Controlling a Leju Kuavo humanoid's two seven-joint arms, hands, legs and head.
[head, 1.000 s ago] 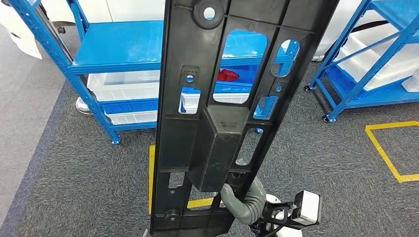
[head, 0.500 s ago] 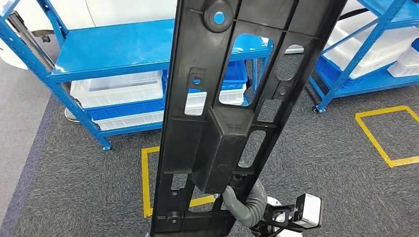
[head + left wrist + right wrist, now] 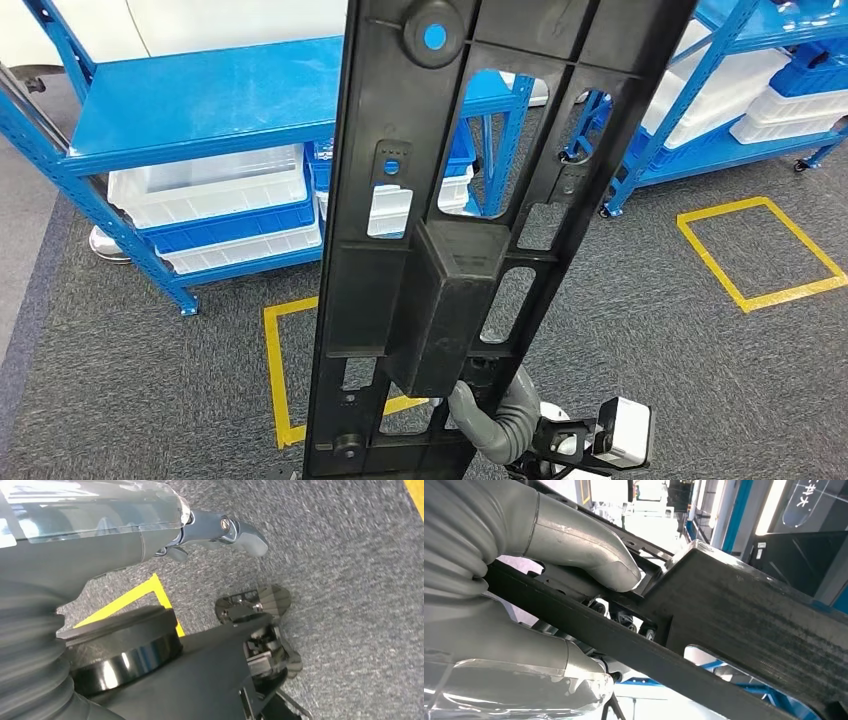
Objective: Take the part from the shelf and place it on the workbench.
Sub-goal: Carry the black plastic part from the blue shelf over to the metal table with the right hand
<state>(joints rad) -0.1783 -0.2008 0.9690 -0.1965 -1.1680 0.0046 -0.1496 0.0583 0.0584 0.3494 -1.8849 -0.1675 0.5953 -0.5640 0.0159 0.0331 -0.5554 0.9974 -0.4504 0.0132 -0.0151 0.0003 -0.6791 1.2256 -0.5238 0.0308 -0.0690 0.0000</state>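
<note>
A long black plastic part (image 3: 450, 280) with cut-outs and a box-shaped boss stands upright close before my head camera, crossing the picture from top to bottom. My right hand (image 3: 497, 418) grips it near its lower end, just under the boss. In the right wrist view the thumb (image 3: 589, 550) presses on the part (image 3: 749, 615) beside the boss, with the other fingers under the bar. My left hand (image 3: 100, 545) hangs over the carpet with its thumb (image 3: 240, 532) stretched out and nothing in it.
A blue shelf (image 3: 200, 100) with white bins (image 3: 210, 190) below stands behind the part on the left. Another blue shelf (image 3: 720, 90) with bins is at the right. Yellow tape squares (image 3: 760, 250) (image 3: 275, 370) mark the grey carpet.
The whole scene has slid leftward behind the part, so the camera has turned. The part stays in my right hand, held the same way.
</note>
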